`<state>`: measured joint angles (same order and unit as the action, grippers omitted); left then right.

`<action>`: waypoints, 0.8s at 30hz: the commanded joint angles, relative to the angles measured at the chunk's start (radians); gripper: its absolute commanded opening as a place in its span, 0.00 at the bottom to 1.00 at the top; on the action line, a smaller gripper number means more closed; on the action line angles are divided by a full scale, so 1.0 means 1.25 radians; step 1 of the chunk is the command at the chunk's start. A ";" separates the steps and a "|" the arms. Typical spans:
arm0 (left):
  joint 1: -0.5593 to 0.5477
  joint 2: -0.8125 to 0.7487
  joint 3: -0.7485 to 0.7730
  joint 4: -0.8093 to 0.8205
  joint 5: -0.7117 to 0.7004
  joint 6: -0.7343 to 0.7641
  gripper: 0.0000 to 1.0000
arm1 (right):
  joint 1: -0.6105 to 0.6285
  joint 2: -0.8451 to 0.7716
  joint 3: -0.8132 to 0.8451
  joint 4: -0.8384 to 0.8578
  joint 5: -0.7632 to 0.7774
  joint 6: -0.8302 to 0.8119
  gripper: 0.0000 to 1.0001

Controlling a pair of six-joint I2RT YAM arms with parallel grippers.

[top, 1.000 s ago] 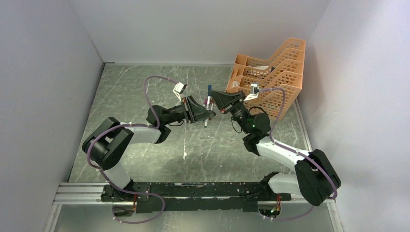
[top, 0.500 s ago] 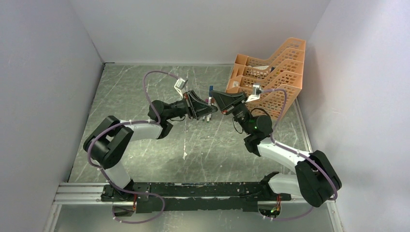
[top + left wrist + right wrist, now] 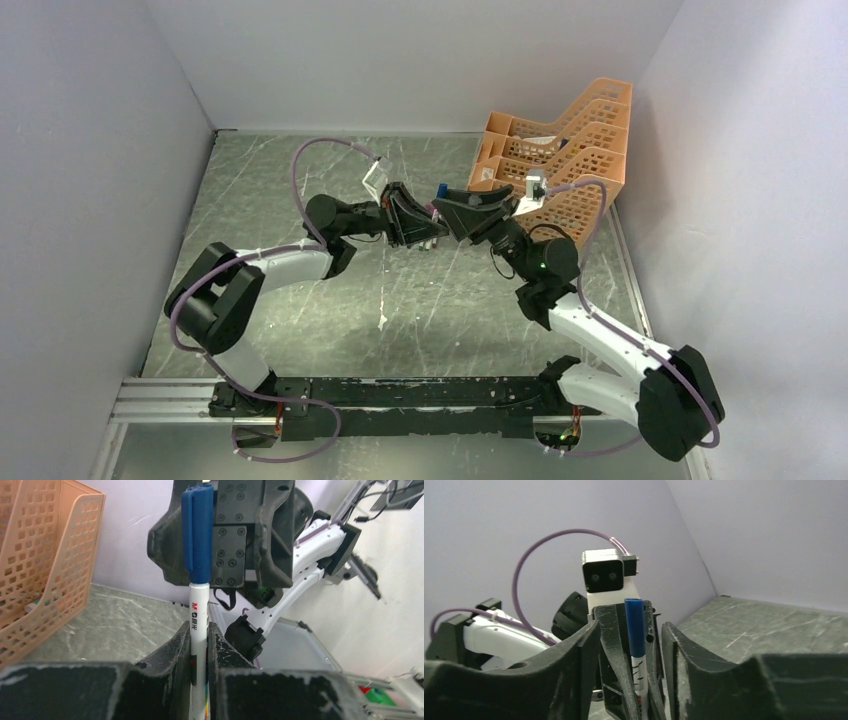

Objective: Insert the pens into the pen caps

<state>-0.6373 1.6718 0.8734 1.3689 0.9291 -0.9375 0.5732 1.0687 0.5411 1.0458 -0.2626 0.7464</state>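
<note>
In the left wrist view a white pen (image 3: pixel 198 625) stands upright between the fingers of my left gripper (image 3: pixel 199 632), which is shut on its barrel. A blue pen cap (image 3: pixel 197 532) sits on the pen's upper end. In the right wrist view the same blue cap (image 3: pixel 634 627) and pen (image 3: pixel 639 672) stand between the spread fingers of my right gripper (image 3: pixel 630 642), which is open and touches neither. From above, the left gripper (image 3: pixel 428 226) and right gripper (image 3: pixel 448 203) meet nose to nose, with the blue cap (image 3: pixel 441 188) just showing.
An orange mesh tray (image 3: pixel 560 150) stands at the back right, close behind my right gripper, and its wall (image 3: pixel 50 565) fills the left of the left wrist view. Grey walls close in the marbled table (image 3: pixel 280 190) on three sides.
My right gripper has opened off the blue cap, which stays on the pen. Both grippers have risen slightly.
</note>
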 commanded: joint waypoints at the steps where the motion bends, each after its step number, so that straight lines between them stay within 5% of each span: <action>1: 0.004 -0.050 0.035 -0.120 0.057 0.158 0.07 | 0.000 -0.065 0.033 -0.111 -0.009 -0.082 0.54; 8: -0.003 -0.057 0.066 -0.250 0.082 0.242 0.07 | 0.000 -0.103 0.081 -0.239 0.011 -0.157 0.60; 14: -0.017 -0.077 0.076 -0.361 0.056 0.331 0.07 | 0.000 -0.097 0.103 -0.287 0.024 -0.177 0.49; 24: -0.022 -0.086 0.081 -0.349 0.054 0.319 0.07 | 0.000 -0.089 0.104 -0.305 0.026 -0.187 0.37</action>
<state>-0.6544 1.5970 0.9386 0.9344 0.9955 -0.5632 0.5732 0.9527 0.6506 0.6704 -0.2382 0.5327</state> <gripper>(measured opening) 0.212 0.411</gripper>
